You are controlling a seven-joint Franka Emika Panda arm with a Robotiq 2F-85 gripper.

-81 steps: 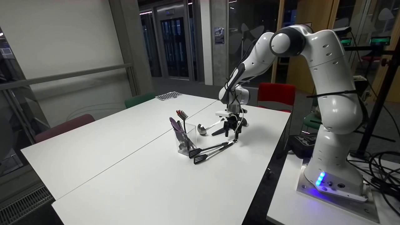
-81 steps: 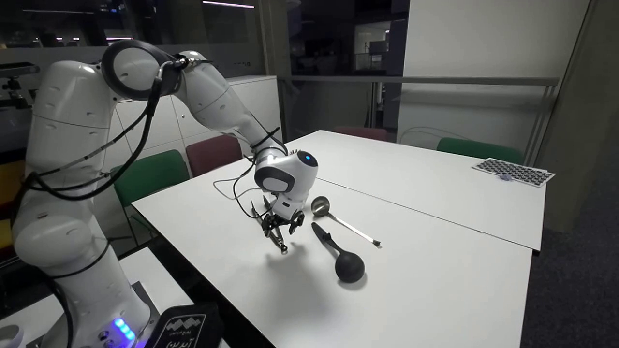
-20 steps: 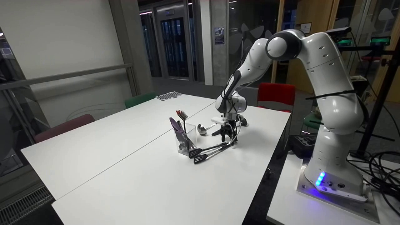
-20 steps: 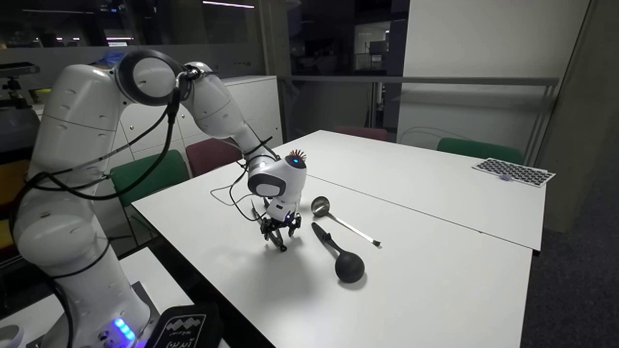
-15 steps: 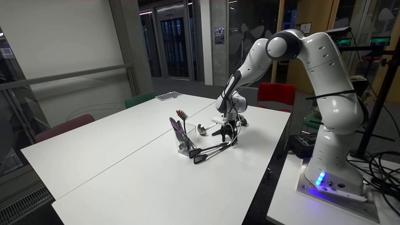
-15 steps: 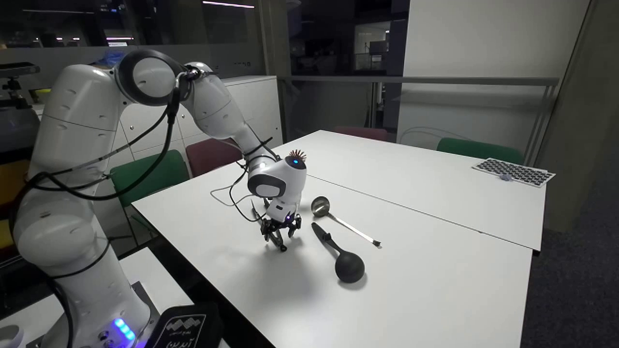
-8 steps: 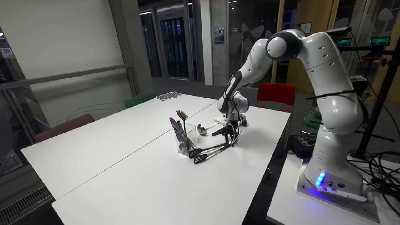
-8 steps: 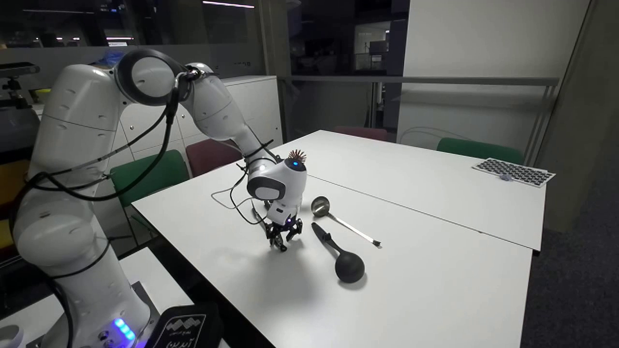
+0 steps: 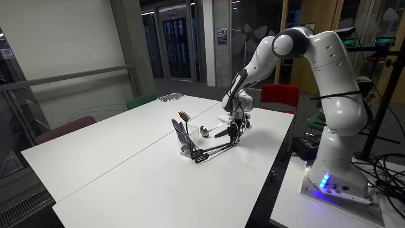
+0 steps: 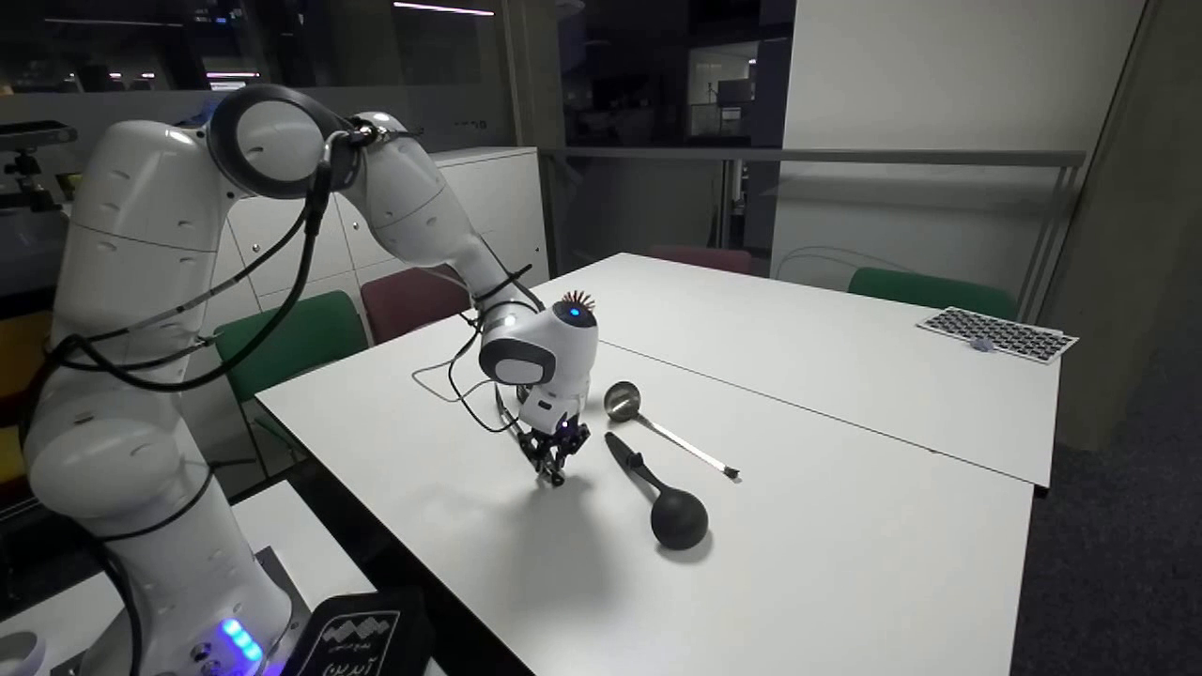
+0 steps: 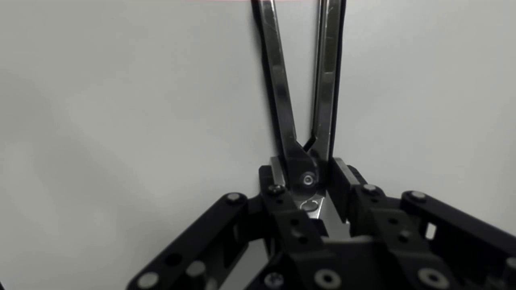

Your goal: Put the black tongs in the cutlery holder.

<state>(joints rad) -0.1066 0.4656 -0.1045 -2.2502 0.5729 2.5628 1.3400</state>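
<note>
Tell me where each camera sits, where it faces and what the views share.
An exterior view: raised, looking across the table and the cutlery holder, a red chair beyond; arm and base at picture right.
An exterior view: also raised, facing the dark ladle, a railing beyond; arm and base at picture left.
Wrist view: on the wrist, looking down at the black tongs; the gripper at the bottom, closed on their joined end.
Both exterior views share the arm, table and black tongs.

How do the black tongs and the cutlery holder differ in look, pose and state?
The black tongs have two slender dark arms; the cutlery holder is a clear box. The tongs reach low along the table; the holder stands upright. The gripper grips the tongs, not the holder, which contains utensils. Beneath both is the same table.
</note>
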